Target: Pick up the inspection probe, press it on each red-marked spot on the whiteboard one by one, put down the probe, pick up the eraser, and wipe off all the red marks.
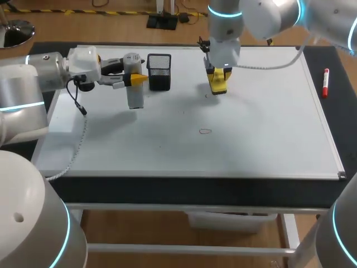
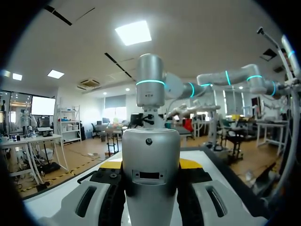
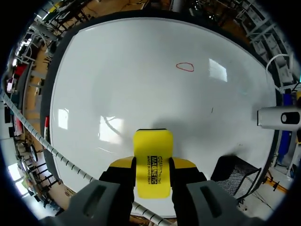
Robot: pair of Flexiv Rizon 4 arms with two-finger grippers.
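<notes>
Whiteboard [image 1: 268, 139]: flat on the table, spanning most of its top.

Red mark [image 1: 205, 132]: one small outlined loop, near the middle of the board, nearest to the front edge of all items. Well apart from both grippers; in the right wrist view [image 3: 185, 67], far ahead of the eraser.

Left gripper [image 1: 134, 80]: over the board's left rear area, entering sideways from the left. Fingers clamped on the inspection probe [image 1: 134, 89] from two sides. Probe upright, grey, cylindrical; in the left wrist view [image 2: 150, 108], centred in the left gripper [image 2: 151, 165].

Right gripper [image 1: 218, 78]: pointed down, over the rear middle of the board. Fingers pinching the yellow eraser [image 1: 218, 84]; in the right wrist view, eraser [image 3: 153, 155] protruding past the fingertips of the right gripper [image 3: 153, 170], held clearly above the surface, not touching it.

Black mesh holder [image 1: 159, 71]: just beside the probe, on its right.

Red marker [image 1: 325, 82]: lying off the board's right edge, at the rear.
</notes>
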